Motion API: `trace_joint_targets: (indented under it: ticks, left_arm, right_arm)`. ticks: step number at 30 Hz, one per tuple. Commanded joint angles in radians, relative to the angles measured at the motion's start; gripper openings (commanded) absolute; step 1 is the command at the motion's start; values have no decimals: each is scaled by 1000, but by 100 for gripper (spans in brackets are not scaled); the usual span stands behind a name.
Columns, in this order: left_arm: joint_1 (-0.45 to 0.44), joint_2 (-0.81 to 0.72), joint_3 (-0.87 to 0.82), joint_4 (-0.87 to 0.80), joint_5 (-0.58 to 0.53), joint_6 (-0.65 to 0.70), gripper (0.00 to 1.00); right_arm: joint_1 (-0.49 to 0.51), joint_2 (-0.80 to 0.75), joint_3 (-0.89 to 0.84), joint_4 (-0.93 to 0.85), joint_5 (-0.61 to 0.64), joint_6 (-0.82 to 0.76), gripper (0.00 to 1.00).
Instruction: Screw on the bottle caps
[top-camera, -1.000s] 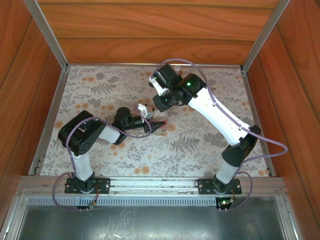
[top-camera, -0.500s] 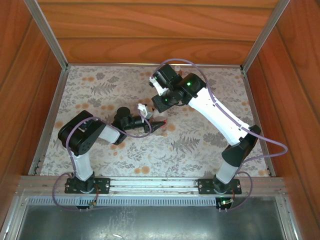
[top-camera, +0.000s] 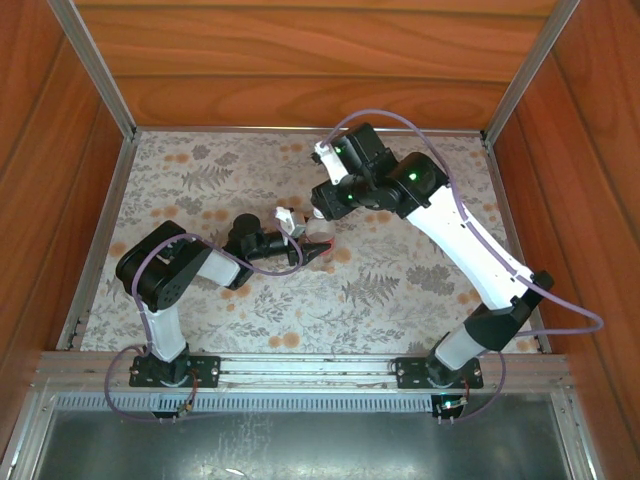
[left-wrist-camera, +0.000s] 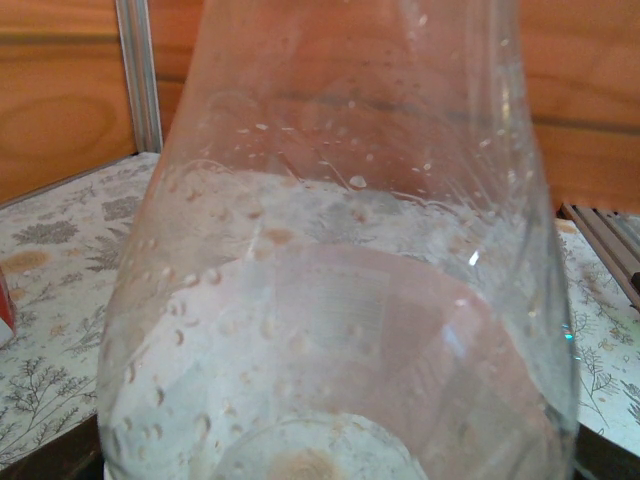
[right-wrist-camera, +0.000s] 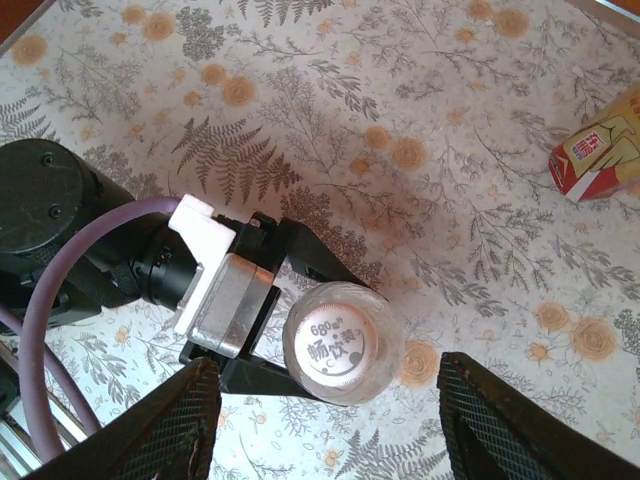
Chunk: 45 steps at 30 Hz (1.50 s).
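Cap (right-wrist-camera: 338, 352) sits on the clear bottle (left-wrist-camera: 340, 300), upright mid table (top-camera: 200, 170), with the left gripper (top-camera: 312, 250) clamped round its body. Right gripper (right-wrist-camera: 328, 365) hangs above, fingers apart. Thin plastic looks light, squashy and slick, so I'd pinch only the cap's rim.

Clear bottle (right-wrist-camera: 389, 342) upright, white cap (right-wrist-camera: 331, 351) on top

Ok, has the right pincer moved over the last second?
Yes. The right pincer has risen slightly, farther above the table.
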<state>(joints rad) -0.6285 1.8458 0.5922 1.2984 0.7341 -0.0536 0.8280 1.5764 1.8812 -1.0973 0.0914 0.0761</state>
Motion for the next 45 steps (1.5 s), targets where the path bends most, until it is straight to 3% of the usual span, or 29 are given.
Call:
trace_joint_targets:
  ticks: [1,11,15,26,32,45]
  left_arm:
    - [6,27,7,-37,50,-23,67]
    - [25,-4,-5,-36,195,-78,67]
    - [28,-20,-13,-41,230,-87,67]
    - [31,-23,-37,-47,340,-59,67]
    - [42,-24,-45,-52,373,-49,67]
    - [50,-28,-64,-65,406,-8,67]
  right_arm:
    - [-13,-12,-42,5,-68,-145,62]
    - [-71,-133,-182,101,-312,-453,62]
    - [-73,-177,-254,153,-344,-566,60]
    - [-102,-140,-256,75,-512,-930,64]
    - [-123,-72,-185,-20,-600,-1011,58]
    - [-150,45,-89,-77,-610,-1007,50]
